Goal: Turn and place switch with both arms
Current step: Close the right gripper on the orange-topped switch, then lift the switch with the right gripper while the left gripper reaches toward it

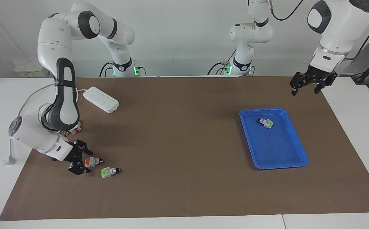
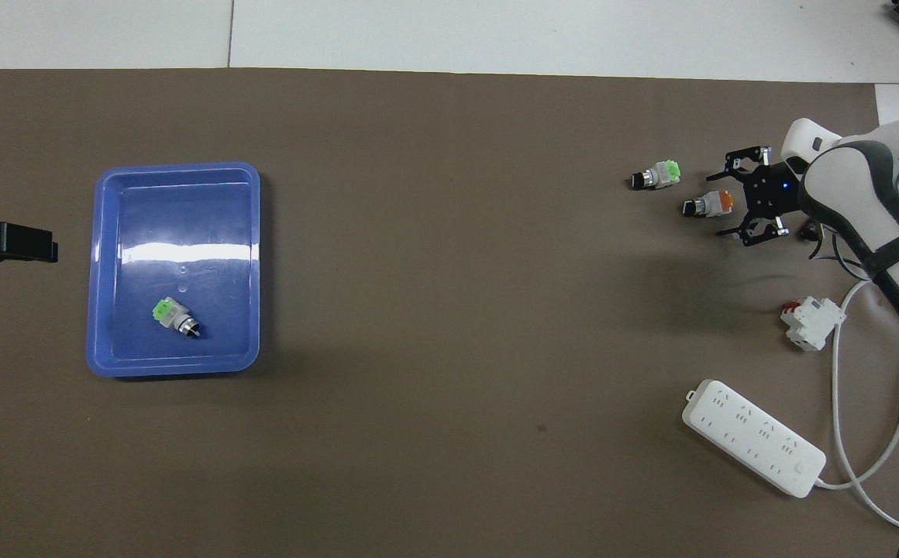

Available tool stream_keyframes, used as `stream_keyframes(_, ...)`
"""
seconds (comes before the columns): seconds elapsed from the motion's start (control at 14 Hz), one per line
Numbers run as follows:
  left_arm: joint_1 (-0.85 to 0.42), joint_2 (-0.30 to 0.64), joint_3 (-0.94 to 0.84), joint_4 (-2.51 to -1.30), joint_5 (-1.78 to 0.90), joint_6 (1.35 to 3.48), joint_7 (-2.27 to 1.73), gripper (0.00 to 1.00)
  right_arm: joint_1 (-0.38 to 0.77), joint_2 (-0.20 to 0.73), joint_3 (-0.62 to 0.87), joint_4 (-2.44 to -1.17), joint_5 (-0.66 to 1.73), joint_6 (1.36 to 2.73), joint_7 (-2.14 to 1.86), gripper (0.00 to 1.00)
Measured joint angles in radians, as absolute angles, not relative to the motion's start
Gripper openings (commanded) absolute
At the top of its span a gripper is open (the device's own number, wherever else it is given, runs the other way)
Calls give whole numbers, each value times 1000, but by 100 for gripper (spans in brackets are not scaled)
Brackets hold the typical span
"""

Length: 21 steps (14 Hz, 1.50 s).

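A brown mat [image 1: 184, 178] covers the counter [image 1: 356, 127]. Between the right end effector's [image 1: 83, 157] fingers lies the orange-ended switch [image 1: 91, 162], a green-ended switch [image 1: 108, 172] just beside. A blue tray [image 1: 294, 133], power strip [image 1: 101, 99] and, half hidden, seemingly a white-and-red block [image 2: 808, 322] lie elsewhere.

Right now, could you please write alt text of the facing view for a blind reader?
The right arm's black end effector, open, brackets the small white switch with orange end block lying on the brown mat. The left arm's end effector waits open above the mat's corner beside a blue plastic tray.
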State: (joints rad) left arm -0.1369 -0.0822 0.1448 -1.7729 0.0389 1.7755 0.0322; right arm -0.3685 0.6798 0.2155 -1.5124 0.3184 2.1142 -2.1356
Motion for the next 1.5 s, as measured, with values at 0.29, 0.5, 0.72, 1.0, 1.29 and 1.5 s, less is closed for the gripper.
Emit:
stream_keyframes(0.29,-137,-82,145,-1773,39,1775,32,100,-372,668,215,-1527,321,2110,-2126,67)
stream_keyframes(0.5,-137,-82,145,-1773,39,1775,32,100,-373,666,215,-1537,324,2116,-2113,59)
stream_keyframes(0.72,-137,-82,145,-1773,39,1775,32,100,-374,663,215,-1540,331,2123,-2111,49)
stream_keyframes(1.0,-137,-82,145,-1773,39,1775,32,100,-374,659,215,-1540,334,2128,-2109,0)
stream_keyframes(1.29,-137,-82,145,-1773,39,1775,32,100,-376,652,214,-1543,341,2122,-2102,0)
stream_keyframes(1.5,-137,-82,145,-1773,39,1775,32,100,-377,652,214,-1547,398,2050,-2101,0)
